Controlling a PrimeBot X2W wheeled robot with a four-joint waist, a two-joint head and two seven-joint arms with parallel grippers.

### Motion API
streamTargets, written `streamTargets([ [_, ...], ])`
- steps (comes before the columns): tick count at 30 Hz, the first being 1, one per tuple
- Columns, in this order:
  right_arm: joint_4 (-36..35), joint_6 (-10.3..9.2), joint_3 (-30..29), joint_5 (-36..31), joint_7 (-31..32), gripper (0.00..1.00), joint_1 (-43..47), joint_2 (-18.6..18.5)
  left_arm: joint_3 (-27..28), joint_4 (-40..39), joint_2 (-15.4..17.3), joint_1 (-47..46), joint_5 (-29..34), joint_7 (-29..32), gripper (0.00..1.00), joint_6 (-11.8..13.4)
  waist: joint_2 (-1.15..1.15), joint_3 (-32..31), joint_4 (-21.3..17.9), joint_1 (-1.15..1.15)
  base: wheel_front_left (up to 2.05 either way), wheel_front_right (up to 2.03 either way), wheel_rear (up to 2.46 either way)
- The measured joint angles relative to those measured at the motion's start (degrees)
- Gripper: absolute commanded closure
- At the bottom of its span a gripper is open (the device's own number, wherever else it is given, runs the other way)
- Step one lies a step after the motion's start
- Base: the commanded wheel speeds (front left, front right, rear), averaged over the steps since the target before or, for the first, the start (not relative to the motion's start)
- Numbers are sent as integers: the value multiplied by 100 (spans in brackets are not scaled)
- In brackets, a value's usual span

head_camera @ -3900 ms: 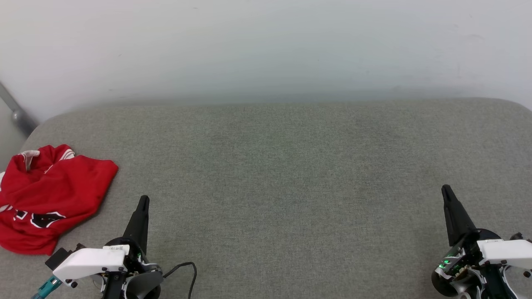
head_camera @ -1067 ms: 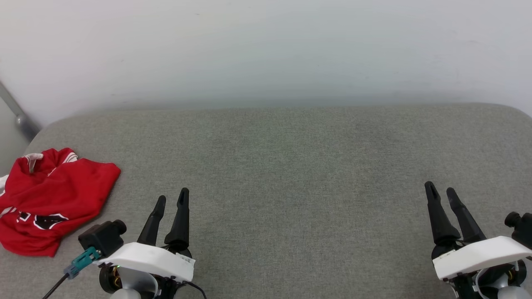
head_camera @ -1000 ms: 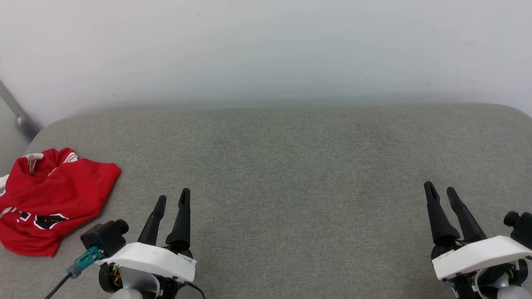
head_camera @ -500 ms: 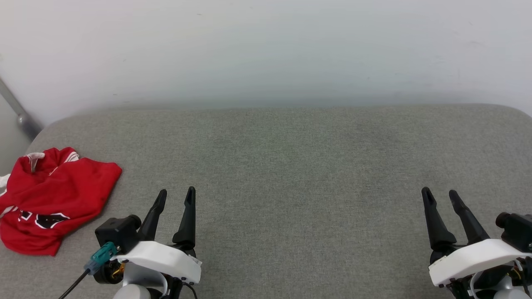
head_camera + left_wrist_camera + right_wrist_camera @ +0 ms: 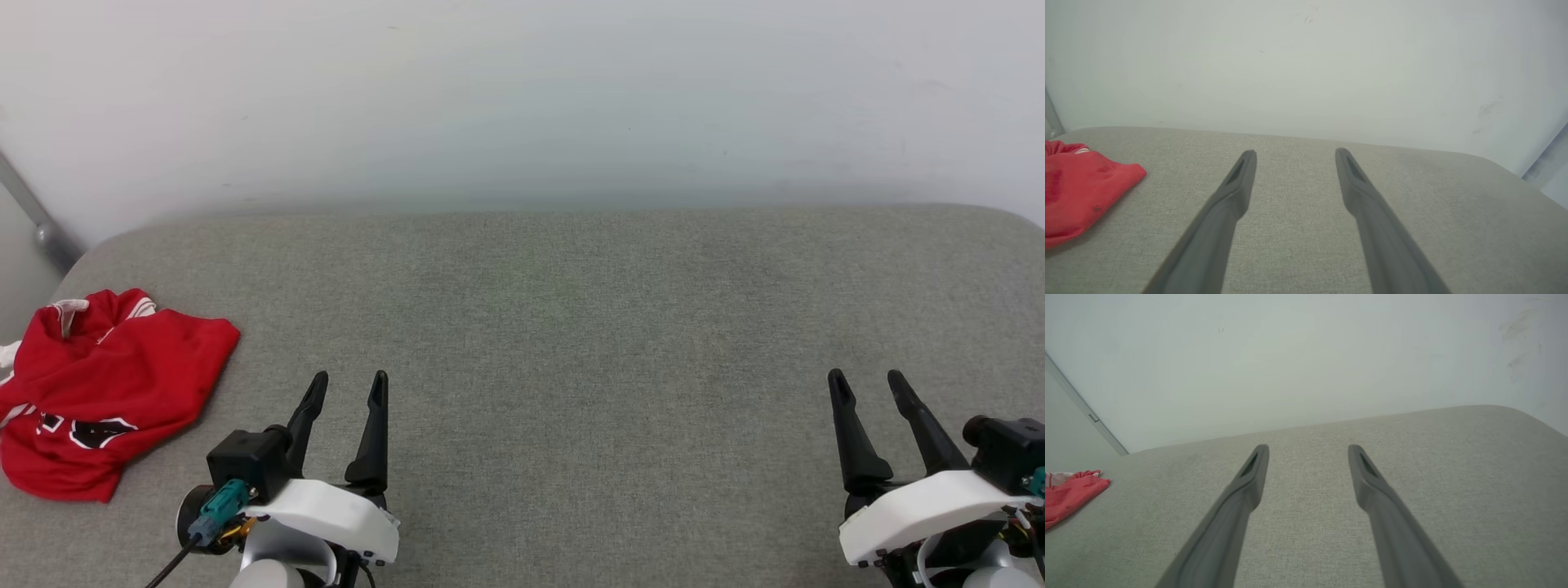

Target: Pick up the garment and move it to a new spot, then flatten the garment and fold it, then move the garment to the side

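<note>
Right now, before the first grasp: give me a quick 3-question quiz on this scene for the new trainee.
1. True or false: the left gripper has its fingers shut on the garment.
2. In the head view, where on the grey padded surface does the garment lie? A) at the left edge, crumpled B) in the middle, spread flat C) at the right edge, folded
3. Fill in: the right gripper, like the left, has its fingers ___ with nothing between them.
Key: 1 false, the fingers are clear of the cloth; 2 A; 3 open.
</note>
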Motion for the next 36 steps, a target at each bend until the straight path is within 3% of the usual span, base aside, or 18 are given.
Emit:
streamTargets([
  [36,-78,0,-102,-1417,-331,0,47,137,80,294,-188,-11,921,-403,0,-110,0,-42,19,0,0,0,0],
])
